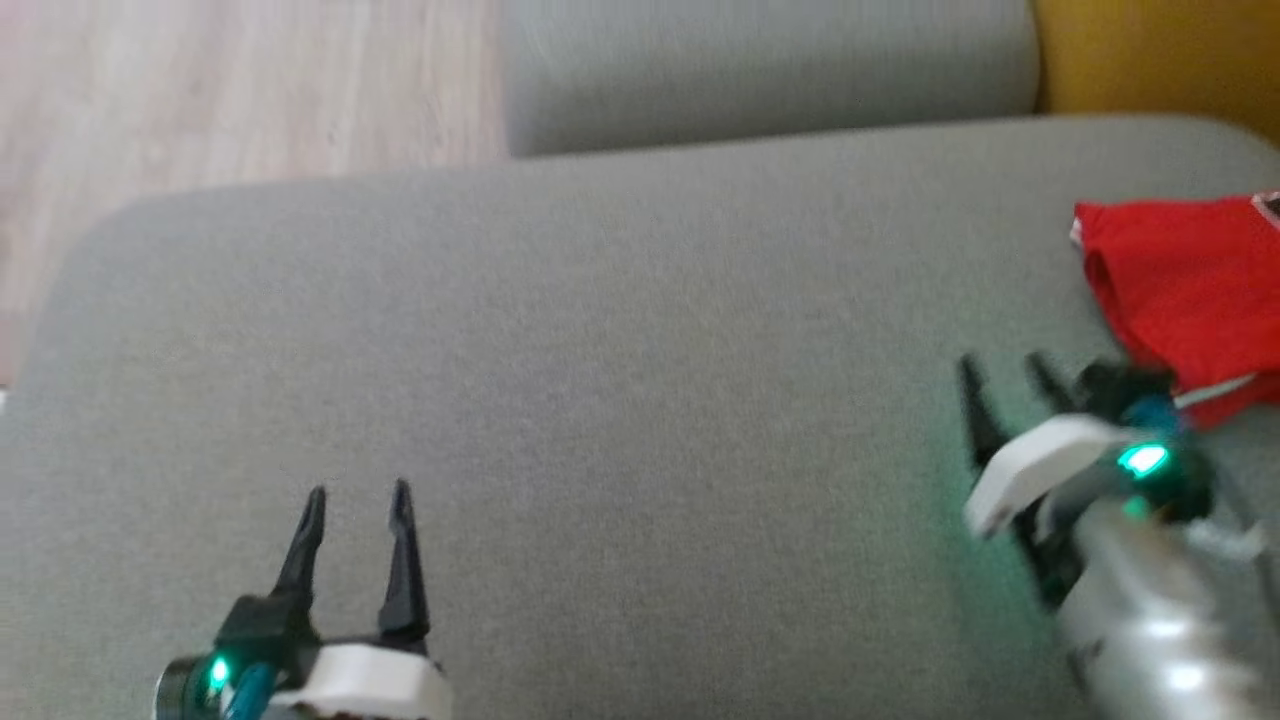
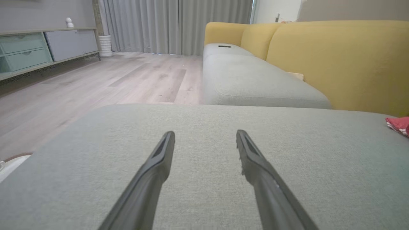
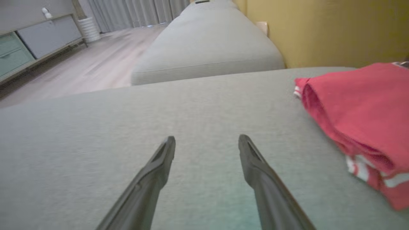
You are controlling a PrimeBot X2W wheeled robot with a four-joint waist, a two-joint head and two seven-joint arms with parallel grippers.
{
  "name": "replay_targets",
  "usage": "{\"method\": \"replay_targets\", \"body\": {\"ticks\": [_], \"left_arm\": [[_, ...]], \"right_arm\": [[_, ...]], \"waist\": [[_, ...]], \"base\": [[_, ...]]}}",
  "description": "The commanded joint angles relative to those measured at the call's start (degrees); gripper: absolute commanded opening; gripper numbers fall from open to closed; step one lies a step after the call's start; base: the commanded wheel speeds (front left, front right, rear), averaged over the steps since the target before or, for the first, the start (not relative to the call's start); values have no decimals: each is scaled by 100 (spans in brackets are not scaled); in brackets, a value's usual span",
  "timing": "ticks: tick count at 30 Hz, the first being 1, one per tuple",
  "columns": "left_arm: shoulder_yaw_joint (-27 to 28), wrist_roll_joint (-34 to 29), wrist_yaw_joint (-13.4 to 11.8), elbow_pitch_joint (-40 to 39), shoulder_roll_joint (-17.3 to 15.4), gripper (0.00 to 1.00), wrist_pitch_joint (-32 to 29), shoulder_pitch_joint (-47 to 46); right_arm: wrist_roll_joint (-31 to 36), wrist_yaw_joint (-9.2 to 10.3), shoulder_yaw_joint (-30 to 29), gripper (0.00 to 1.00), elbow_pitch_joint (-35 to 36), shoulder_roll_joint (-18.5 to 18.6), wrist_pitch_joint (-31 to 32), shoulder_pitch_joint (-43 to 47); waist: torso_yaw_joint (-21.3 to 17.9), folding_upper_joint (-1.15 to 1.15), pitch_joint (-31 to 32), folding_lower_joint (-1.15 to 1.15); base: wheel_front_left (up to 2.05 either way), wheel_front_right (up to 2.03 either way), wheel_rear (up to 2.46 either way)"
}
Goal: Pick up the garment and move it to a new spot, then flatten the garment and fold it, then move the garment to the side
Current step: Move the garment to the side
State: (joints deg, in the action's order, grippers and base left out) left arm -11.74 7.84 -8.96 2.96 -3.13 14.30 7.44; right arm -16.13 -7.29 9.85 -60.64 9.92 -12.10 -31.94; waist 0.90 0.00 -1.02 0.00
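Left gripper (image 2: 205, 132) and right gripper (image 3: 207, 137) stand apart, empty; the garment (image 3: 358, 105), right of the latter, looks soft, light. Its near fold should suit a pinch.

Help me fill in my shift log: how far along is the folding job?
Looks done: the red fabric garment with white stripes lies folded in layers at the right side of the grey sofa cushion. In hand: nothing; the left gripper and right gripper stand open and empty. Left: apparently nothing more.
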Motion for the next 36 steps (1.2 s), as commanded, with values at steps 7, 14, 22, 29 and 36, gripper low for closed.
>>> {"method": "replay_targets", "body": {"ticks": [7,14,22,29,36], "left_arm": [[501,41,126,-325,25,100,70,86],[638,32,183,-416,25,100,70,325],[643,20,311,-439,25,100,70,501],[643,-149,383,-455,25,100,70,523],[624,-228,381,-414,25,100,70,541]], "right_arm": [[-111,-20,516,100,1337,-454,-282,852],[-38,-20,506,100,3211,-572,-288,2005],[240,-20,30,100,3946,-663,-289,2812],[437,-20,-60,100,4113,-699,-289,3209],[332,-20,62,100,4134,-702,-289,3232]], "waist": [[95,0,474,0],[47,0,557,0],[89,0,695,0],[83,0,727,0],[35,0,722,0]], "base": [[0,0,0],[0,0,0],[0,0,0],[0,0,0],[0,0,0]]}}
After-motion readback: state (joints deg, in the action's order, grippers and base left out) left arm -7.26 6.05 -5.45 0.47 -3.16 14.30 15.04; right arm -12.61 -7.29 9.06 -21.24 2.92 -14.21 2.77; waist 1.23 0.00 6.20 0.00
